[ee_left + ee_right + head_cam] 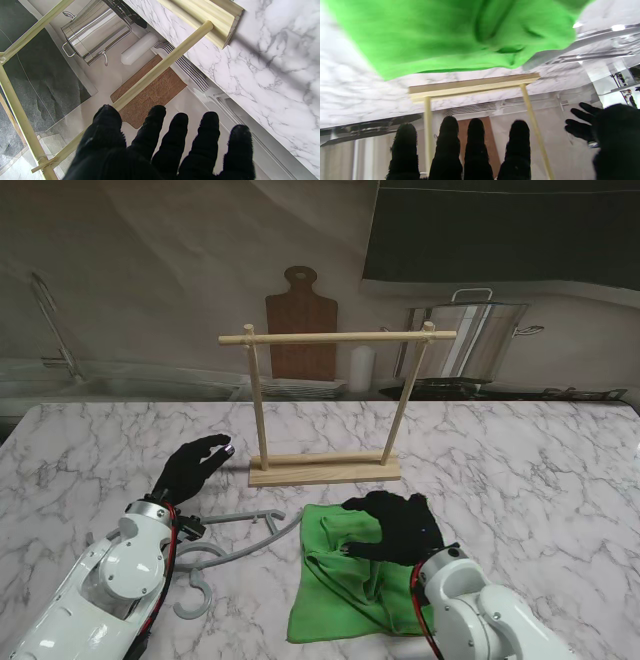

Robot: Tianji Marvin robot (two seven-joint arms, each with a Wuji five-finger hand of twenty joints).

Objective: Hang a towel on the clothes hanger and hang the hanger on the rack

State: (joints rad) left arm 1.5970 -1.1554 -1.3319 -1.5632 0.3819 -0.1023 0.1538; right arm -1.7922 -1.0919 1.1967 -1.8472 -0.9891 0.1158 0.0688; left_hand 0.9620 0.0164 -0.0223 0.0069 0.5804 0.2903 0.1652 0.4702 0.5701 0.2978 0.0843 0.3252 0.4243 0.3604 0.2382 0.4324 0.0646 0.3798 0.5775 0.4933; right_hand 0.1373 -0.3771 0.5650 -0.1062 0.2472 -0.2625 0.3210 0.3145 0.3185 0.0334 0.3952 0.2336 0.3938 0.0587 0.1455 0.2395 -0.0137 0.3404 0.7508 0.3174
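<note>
Two hands are open: the right hand [398,525] spreads its fingers [476,140] over the green towel [335,585], holding nothing; the left hand [192,467] floats past the gray hanger [235,532].

Green towel [345,585], rumpled flat, near centre-right. Grey hanger [232,552] lying flat just left. Wooden rack [325,402] upright farther back, bar bare.

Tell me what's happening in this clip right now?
The right hand hovers spread over the green towel, which lies crumpled flat on the marble table. The left hand is open, holding nothing, above the grey hanger lying on the table. The wooden rack stands bare behind them. Nothing is hung yet.
</note>
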